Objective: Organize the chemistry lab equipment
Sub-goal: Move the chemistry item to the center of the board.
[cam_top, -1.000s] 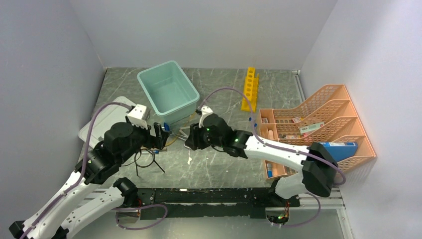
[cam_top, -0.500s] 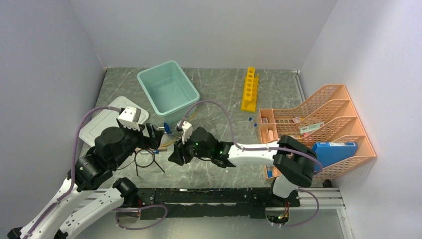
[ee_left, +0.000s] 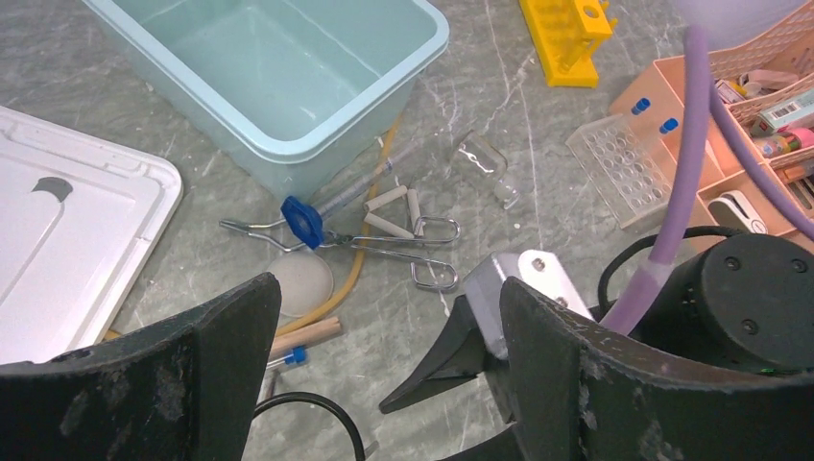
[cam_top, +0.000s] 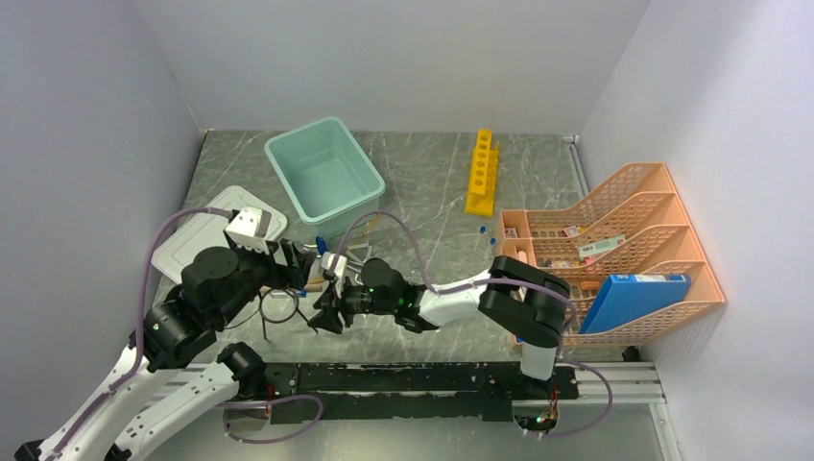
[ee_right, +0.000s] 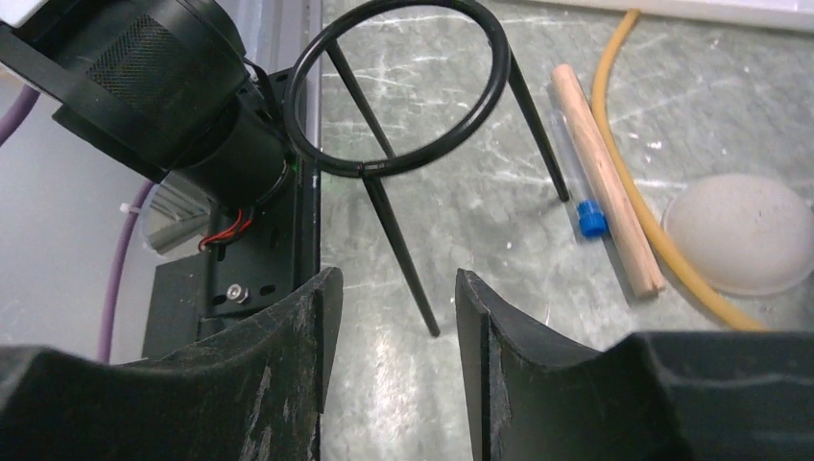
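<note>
The black wire ring stand [ee_right: 395, 245] stands on the stone table near the front left, also seen from above [cam_top: 263, 328]. My right gripper [ee_right: 395, 288] is open and low, with the tip of one stand leg just ahead of the gap between its jaws, touching neither. A wooden stick [ee_right: 605, 182], a blue-capped tube [ee_right: 590, 219] and the tan hose [ee_right: 596, 86] lie beyond the stand. My left gripper [ee_left: 384, 317] hangs wide open and empty above the ring stand [ee_left: 299, 395], with the silver wire clips [ee_left: 422, 254] farther off. The yellow rack [cam_top: 483, 173] stands at the back.
The teal tub [cam_top: 288, 144] sits behind the pile, its white lid [cam_top: 182, 245] to the left. An orange mesh organiser [cam_top: 624, 221] fills the right side. A round grey disc [ee_right: 739, 235] lies beside the hose. A clear pitted tray [ee_left: 619, 163] rests near the organiser.
My right arm has swung left and toward the near edge, down to the ring stand, and its jaws have widened a little. My left arm drew back slightly, then stayed still.
</note>
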Robot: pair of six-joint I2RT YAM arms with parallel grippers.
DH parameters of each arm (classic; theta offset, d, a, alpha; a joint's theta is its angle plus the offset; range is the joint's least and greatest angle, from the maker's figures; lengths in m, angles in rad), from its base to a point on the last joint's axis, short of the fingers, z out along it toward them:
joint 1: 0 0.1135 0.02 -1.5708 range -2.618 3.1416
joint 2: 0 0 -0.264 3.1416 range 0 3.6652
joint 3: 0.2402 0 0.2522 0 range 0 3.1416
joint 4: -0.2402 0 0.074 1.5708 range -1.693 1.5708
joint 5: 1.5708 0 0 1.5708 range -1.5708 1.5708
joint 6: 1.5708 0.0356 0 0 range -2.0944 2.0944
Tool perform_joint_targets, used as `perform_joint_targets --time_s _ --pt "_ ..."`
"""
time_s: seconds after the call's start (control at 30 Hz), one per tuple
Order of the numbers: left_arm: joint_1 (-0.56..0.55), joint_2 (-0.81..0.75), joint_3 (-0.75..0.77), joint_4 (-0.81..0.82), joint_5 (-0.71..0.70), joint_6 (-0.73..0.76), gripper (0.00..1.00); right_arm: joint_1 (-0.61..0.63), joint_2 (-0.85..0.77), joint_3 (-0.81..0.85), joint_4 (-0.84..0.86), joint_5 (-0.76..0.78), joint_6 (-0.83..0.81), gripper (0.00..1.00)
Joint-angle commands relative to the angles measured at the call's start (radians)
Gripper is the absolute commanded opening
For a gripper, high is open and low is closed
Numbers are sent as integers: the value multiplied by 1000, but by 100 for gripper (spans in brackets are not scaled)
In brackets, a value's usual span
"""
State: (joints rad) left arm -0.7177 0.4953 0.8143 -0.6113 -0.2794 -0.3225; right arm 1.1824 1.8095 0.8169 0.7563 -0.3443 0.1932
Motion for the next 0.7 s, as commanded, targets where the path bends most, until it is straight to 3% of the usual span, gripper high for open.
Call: perform_joint_targets --time_s 0.0,0.37,0.67 --pt "2 -15 -7 10 -20 -3 89 11 58 57 129 -56 -72 51" --pt "2 -16 -8 12 -18 0 89 24 142 120 204 -65 -80 48" --pt "1 -21 -9 14 -19 1 89 24 141 101 219 -45 -95 30"
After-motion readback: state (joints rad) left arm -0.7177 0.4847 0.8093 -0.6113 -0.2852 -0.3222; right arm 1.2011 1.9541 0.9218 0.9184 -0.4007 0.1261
